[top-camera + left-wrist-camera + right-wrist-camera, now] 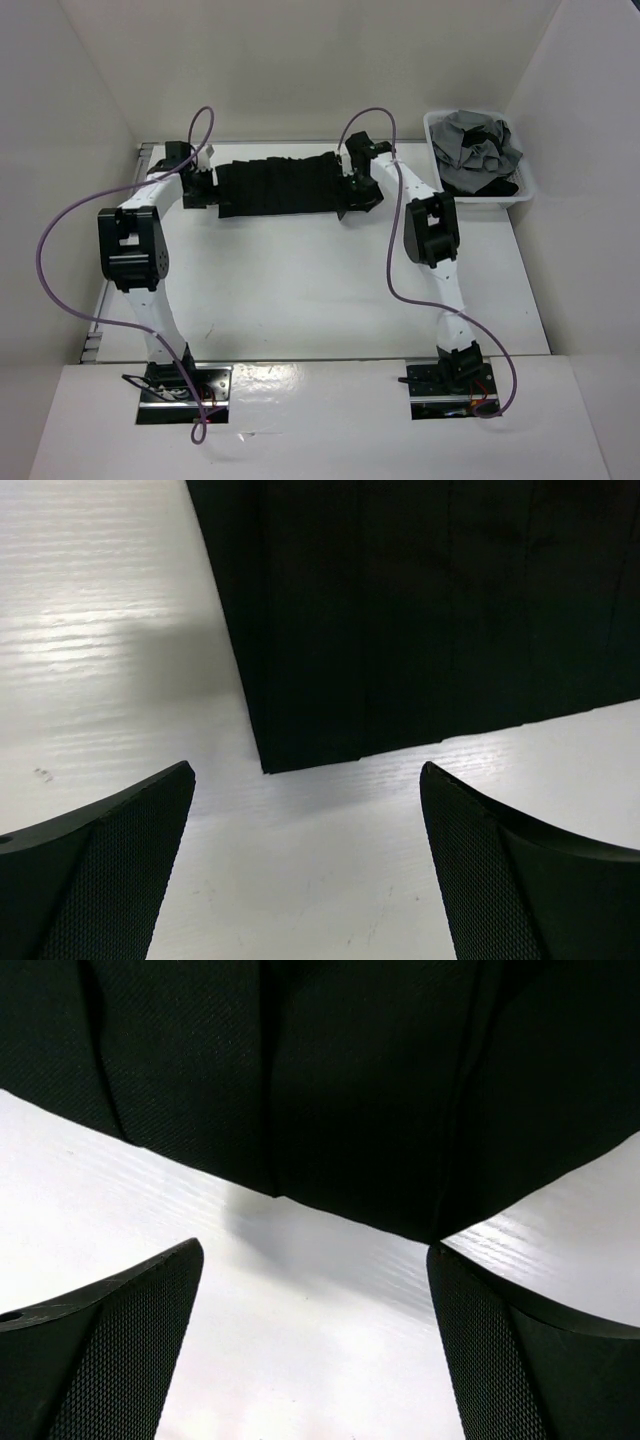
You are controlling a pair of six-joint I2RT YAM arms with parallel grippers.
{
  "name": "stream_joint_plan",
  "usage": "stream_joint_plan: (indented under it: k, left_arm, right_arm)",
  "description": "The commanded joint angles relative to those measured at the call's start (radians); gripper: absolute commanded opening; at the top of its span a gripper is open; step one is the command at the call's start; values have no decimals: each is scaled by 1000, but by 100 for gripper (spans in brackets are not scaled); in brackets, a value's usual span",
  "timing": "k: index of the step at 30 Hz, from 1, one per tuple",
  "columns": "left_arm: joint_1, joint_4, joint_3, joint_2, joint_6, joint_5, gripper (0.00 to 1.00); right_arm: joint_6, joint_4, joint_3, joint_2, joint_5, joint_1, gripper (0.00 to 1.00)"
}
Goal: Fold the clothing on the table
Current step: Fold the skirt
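Clothing (280, 187) flat between left tool (307, 768) and right tool (316, 1245), both wide open, empty

Plain white walls (300, 60) stood around me on three sides, one at the back and one slanting at each flank. Light glared off the glossy white ledge (320, 430) at my near edge, and a softer shine lay across the white bench (300, 290).

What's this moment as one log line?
clothing: flat on table; left gripper: open, empty, at its left end; right gripper: open, empty, at its right end
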Motion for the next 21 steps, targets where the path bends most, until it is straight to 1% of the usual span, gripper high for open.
stream_joint_plan:
  k: [1, 5, 6, 7, 8, 10, 11, 12, 16, 17, 19, 21]
  left_arm:
    - [-20, 19, 84, 26, -32, -29, 99]
    - [-29, 28, 84, -35, -44, -62, 99]
    - [-29, 28, 84, -73, -55, -79, 99]
    - [-29, 19, 84, -93, -55, -122, 99]
    - [-29, 10, 84, -131, -55, -148, 99]
    - [-9, -23, 72, -170, -65, -179, 99]
    - [3, -47, 51, -209, -48, -179, 99]
    - [26, -47, 35, -233, -25, -199, 99]
    - [77, -73, -81, -369, 52, -272, 99]
    - [92, -85, -101, -415, 61, -273, 99]
    - [149, -99, -167, -478, 84, -262, 100]
    - [192, -110, -216, -521, 95, -199, 100]
  right_arm:
    - [27, 138, -64, -124, -32, 28, 96]
    - [86, 182, -25, -157, 34, 65, 97]
    - [106, 207, 10, -157, 83, 65, 97]
    - [122, 216, 35, -157, 100, 84, 98]
    - [155, 225, 60, -141, 117, 105, 98]
    - [185, 224, 164, -105, 179, 134, 98]
    - [185, 213, 239, -57, 207, 174, 98]
    - [185, 213, 267, -37, 282, 196, 98]
    - [209, 170, 432, 72, 360, 260, 98]
    - [209, 170, 495, 113, 379, 269, 98]
    - [209, 170, 541, 148, 397, 280, 98]
    - [218, 170, 598, 202, 422, 280, 98]
